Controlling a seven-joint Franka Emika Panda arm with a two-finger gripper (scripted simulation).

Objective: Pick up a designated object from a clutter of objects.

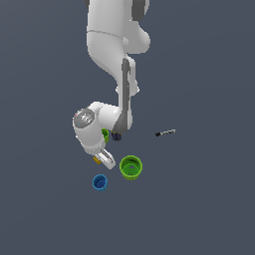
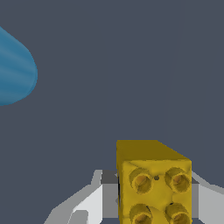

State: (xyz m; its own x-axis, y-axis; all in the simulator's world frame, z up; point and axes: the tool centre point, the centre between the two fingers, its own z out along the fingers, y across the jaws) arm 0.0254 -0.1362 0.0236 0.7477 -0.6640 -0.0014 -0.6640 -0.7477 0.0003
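I see a plain dark grey surface (image 1: 209,199), no writing visible. My pincer (image 1: 102,159) is clamped on the yellow cube (image 2: 153,183), w/ blue cup (image 1: 99,182) nearby.

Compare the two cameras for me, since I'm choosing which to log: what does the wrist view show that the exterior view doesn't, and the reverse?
Only the wrist view shows the yellow cube's round dimples and the gripper fingers flanking it closely; contact isn't certain. Only the exterior view shows the arm, the large green cup, a thin dark stick and a green item mostly hidden behind the wrist. Both show the blue cup, the gripper and the cube, a mere yellow speck in the exterior view.
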